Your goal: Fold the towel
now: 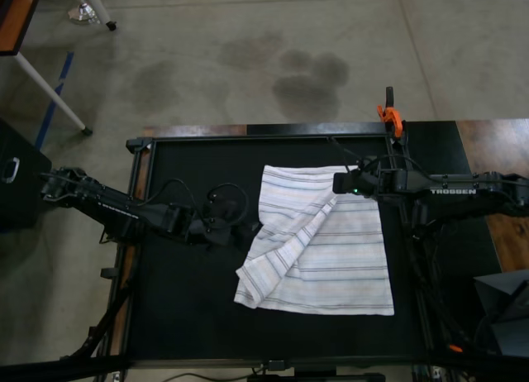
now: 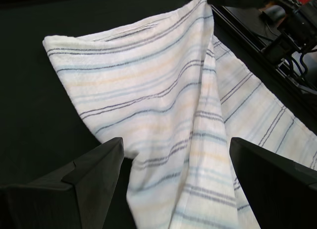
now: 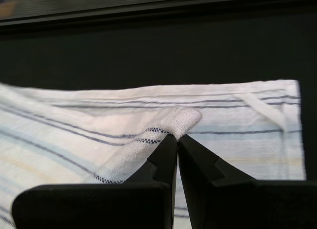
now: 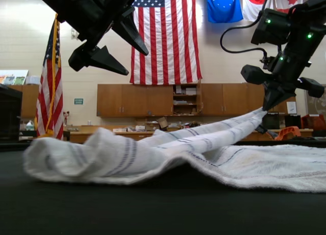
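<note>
Your right gripper (image 3: 177,136) pinched the towel (image 1: 331,250) corner — lifted. Your left gripper (image 2: 173,154) hovered wide above its fold — apart.

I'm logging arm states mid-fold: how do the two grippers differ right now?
The right gripper is shut on a raised corner of the towel; the left gripper is open and holds nothing. In the exterior view the right one touches the cloth, while the left hangs well above it. Both are black and point at the towel.
</note>
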